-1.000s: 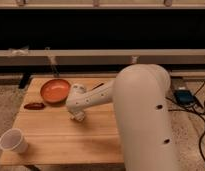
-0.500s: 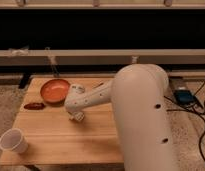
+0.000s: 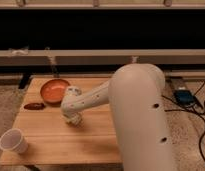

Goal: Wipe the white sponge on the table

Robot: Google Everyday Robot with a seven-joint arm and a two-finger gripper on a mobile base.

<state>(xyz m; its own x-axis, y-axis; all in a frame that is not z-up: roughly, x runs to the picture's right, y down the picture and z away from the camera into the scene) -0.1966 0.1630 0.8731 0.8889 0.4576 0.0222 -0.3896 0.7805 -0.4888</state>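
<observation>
The light-wood table (image 3: 98,137) fills the lower left of the camera view. My large white arm reaches from the right across its middle. The gripper (image 3: 73,119) is down at the tabletop, just in front of the orange bowl. A small off-white lump at its tip, the white sponge (image 3: 76,121), rests against the wood with the gripper shut on it. The arm's wrist hides most of the sponge.
An orange bowl (image 3: 55,90) sits at the table's back left. A dark brown object (image 3: 34,106) lies at the left edge and a white paper cup (image 3: 13,141) stands at the front left corner. A blue device (image 3: 185,96) and cables lie on the floor at right.
The gripper with the sponge has slid slightly toward the near left across the tabletop. Bowl, cup and brown object have not moved.
</observation>
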